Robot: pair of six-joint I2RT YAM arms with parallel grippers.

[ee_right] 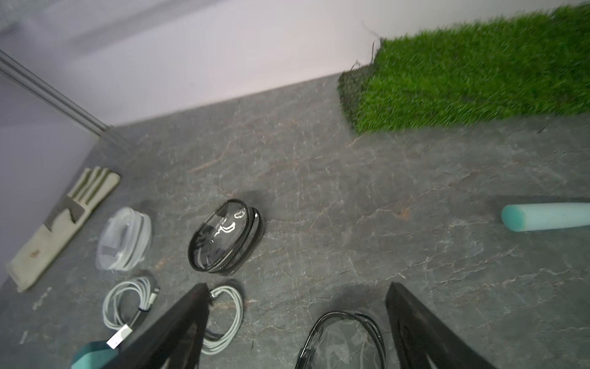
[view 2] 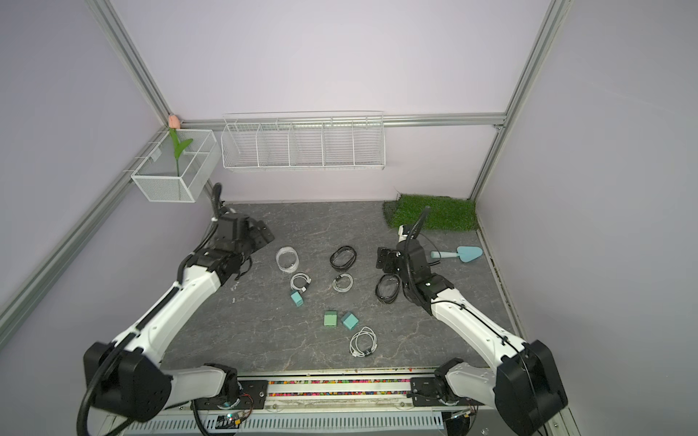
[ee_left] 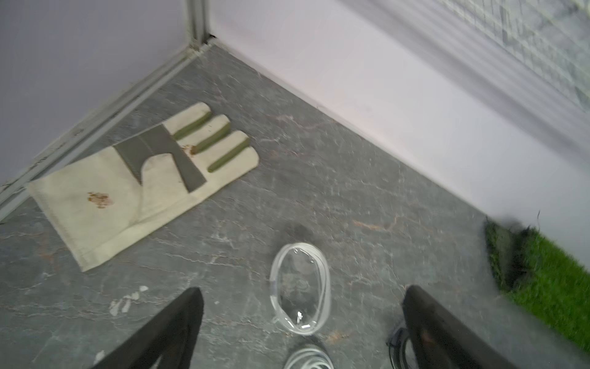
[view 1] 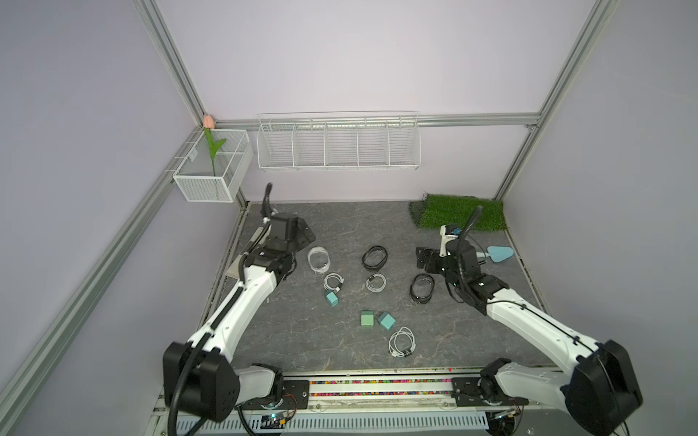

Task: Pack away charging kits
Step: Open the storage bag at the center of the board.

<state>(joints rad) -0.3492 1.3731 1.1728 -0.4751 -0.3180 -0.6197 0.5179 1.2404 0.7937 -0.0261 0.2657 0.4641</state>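
Grey marbled surface (view 1: 287,339) carries everything. Left tool (view 1: 305,234) hangs spread and empty near a clear case (view 1: 318,259). Midway lie three teal charger blocks (view 1: 332,299) and three coiled white cables (view 1: 334,281), loose outside the cases; one block apparently touches a cable. Right tool (view 1: 423,258) hovers spread, empty, just beside a black-rimmed case (view 1: 422,288).

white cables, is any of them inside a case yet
No, all three white cables lie loose on the gray surface, outside the cases.
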